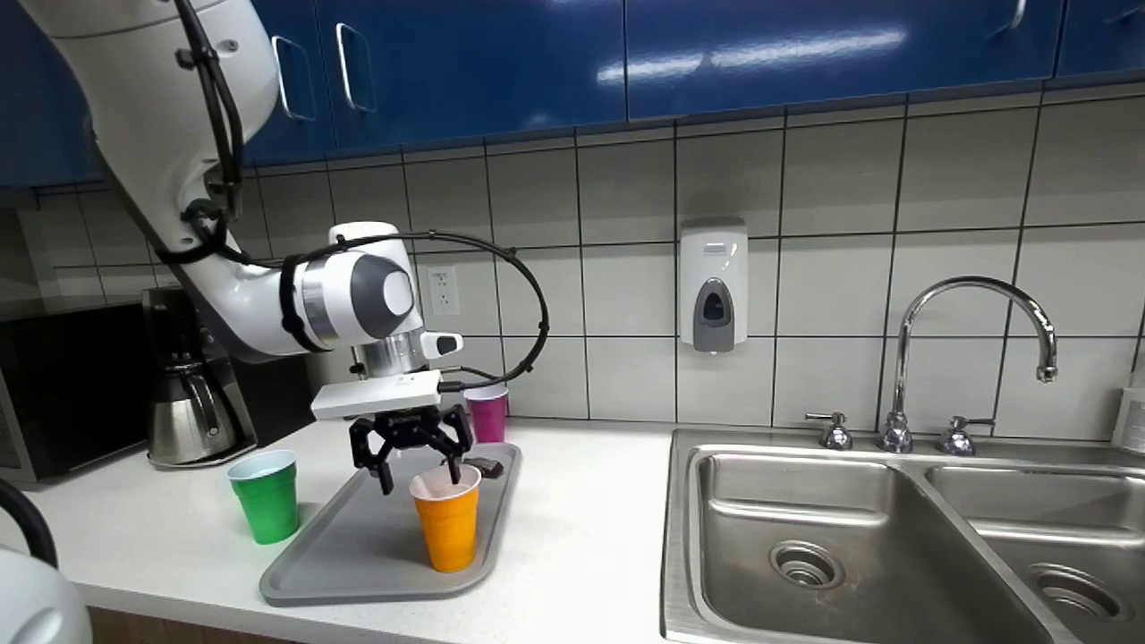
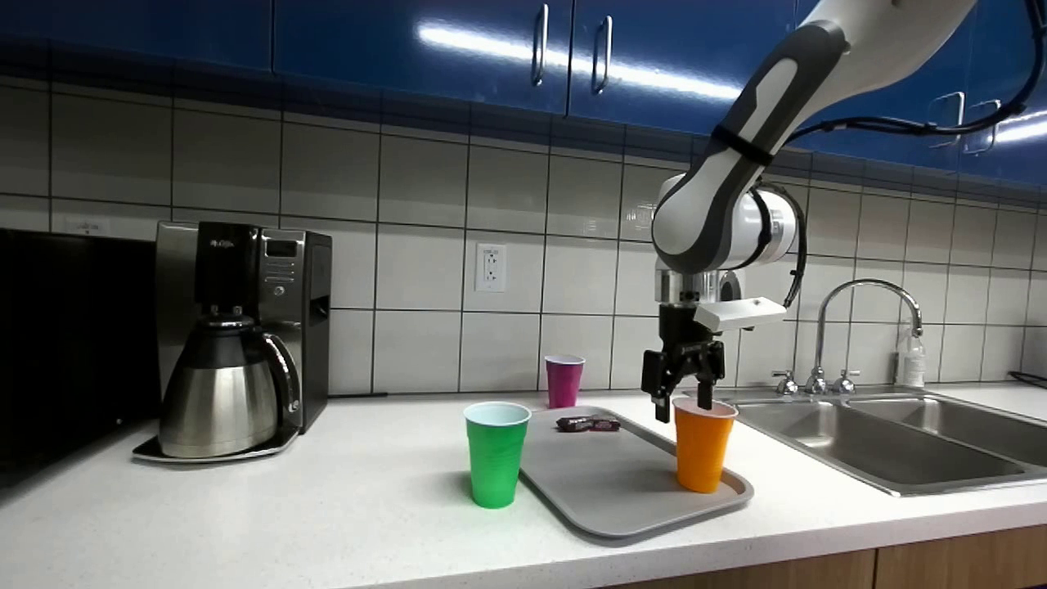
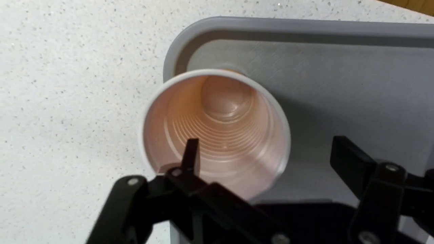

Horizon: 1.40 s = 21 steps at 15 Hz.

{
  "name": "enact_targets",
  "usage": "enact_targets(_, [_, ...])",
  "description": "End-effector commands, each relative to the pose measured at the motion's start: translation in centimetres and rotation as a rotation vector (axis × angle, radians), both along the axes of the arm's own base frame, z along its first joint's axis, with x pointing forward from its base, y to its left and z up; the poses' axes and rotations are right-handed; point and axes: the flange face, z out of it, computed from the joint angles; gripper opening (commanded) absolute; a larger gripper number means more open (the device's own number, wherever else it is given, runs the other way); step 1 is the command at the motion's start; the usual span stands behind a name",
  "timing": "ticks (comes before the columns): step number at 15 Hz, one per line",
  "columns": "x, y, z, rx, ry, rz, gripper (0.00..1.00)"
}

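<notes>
- In an exterior view, here is the arm [image 1: 170, 116], slanting down from the top left, wrist bent, its gripper [image 1: 420, 483] aimed downward over the tray [image 1: 358, 537]. Fingers [image 1: 385, 474] spread wide! One fingertip pokes into the mouth of the orange cup [image 1: 450, 528]; its partner hangs outside, above the tray.
- And that orange cup? Upright on the tray, near a front corner. The green cup [image 1: 268, 501] is just beside the tray, the purple cup [image 1: 488, 416] behind it. The soap dispenser [image 1: 713, 268] sits on the tiled wall [image 1: 626, 286].
- In an exterior view, the arm slopes from the top right to a rounded joint, then drops plumb to the gripper, fingers on either side of the orange cup's rim.
- Lettering! The coffee maker [image 2: 282, 327] carries pale characters across its black front, too blurred to read surely. Dark wrapped packets [image 2: 587, 423] lie on the tray, print too small.
- In the wrist view, we look right down the orange cup, ridged inside. One black finger reaches over its mouth, the other stands well apart, beyond the rim. Touching the wall? Can't tell.
</notes>
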Motion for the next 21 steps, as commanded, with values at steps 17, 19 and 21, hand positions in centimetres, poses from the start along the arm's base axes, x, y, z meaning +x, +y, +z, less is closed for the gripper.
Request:
enact_targets(17, [6.3,1.0,5.6,0.052,-0.126,-0.023,1.00])
enact_targets(19, [7.5,1.3,5.6,0.053,-0.135,-0.023,1.00])
enact_targets(21, [9.0,1.5,5.5,0.054,-0.144,-0.027,1.00])
